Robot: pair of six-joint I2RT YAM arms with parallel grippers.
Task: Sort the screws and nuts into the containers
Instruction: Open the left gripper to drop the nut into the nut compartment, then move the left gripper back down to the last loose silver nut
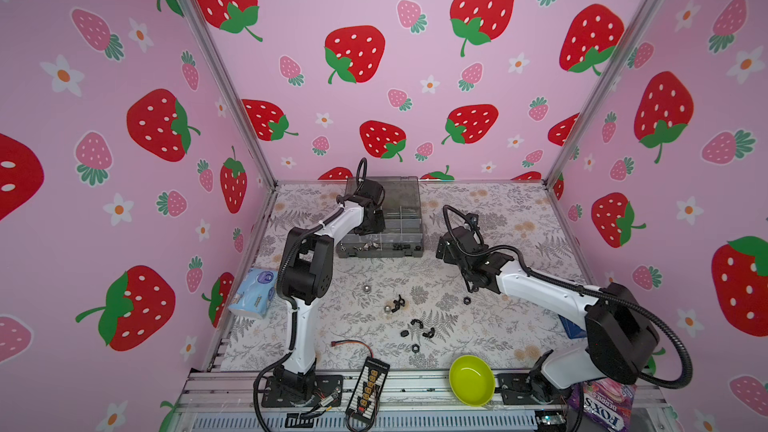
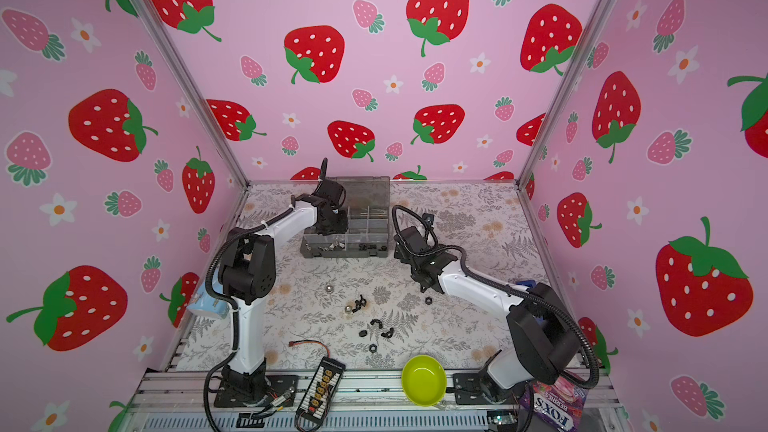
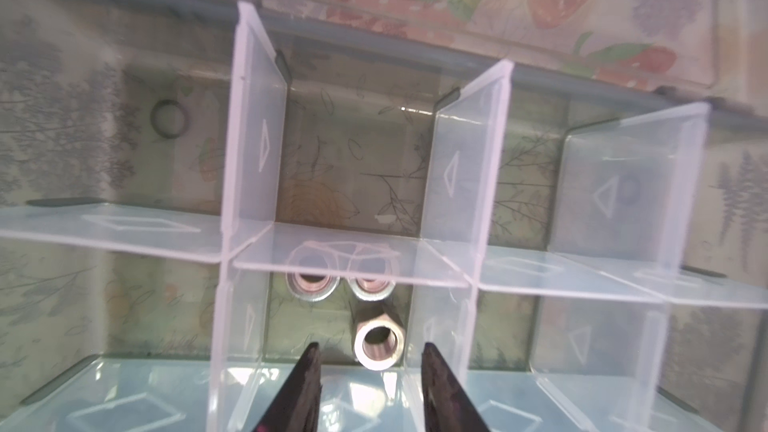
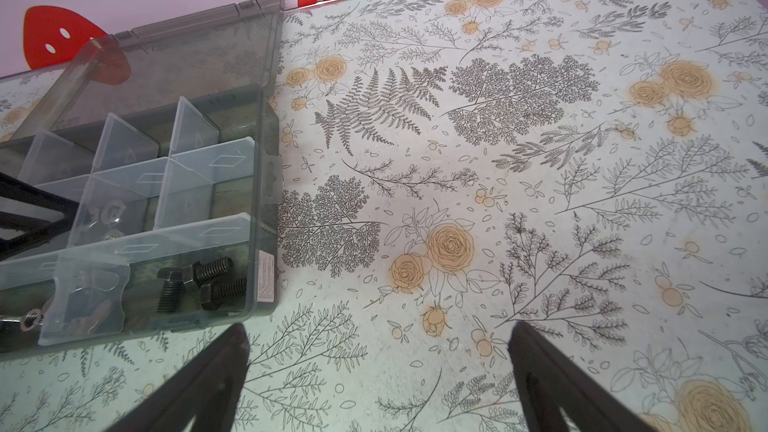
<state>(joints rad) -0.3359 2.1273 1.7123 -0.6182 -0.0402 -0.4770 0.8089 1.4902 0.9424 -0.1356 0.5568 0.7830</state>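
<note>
Jaws of the left gripper [image 3: 369,357] are standing partly apart inside a middle compartment of the organizer box [image 1: 419,224] and are gripping nothing. A silver hex nut [image 3: 379,342] is sitting on the compartment floor between the fingertips, clear of both, with its bore facing the wrist camera. Two silver flanged nuts [image 3: 309,286] are lying just beyond it against the divider. The right gripper [image 4: 378,328] is hanging wide open and empty over bare table just beside the box's end wall. In the corner compartment nearest it, three black hex bolts [image 4: 199,280] are lying on their sides, shanks pointing different ways.

What is left to sort is lying well apart from the box, on the side toward the arm bases. This is a loose scatter of black nuts [image 1: 415,324] and two shiny round silver nuts [image 1: 367,288]. One black hex nut [image 1: 466,300] is lying flat off to the right arm's side of that scatter. Judging by this layout, the right gripper is nearer to it, and the nut has no long axis to line up with.

For writing, a candy bag [image 1: 602,405] beyond the right arm's base is showing "FOX'S BERRIES", upside down. A sticker [image 4: 266,280] on the box's end wall is too small to read.
</note>
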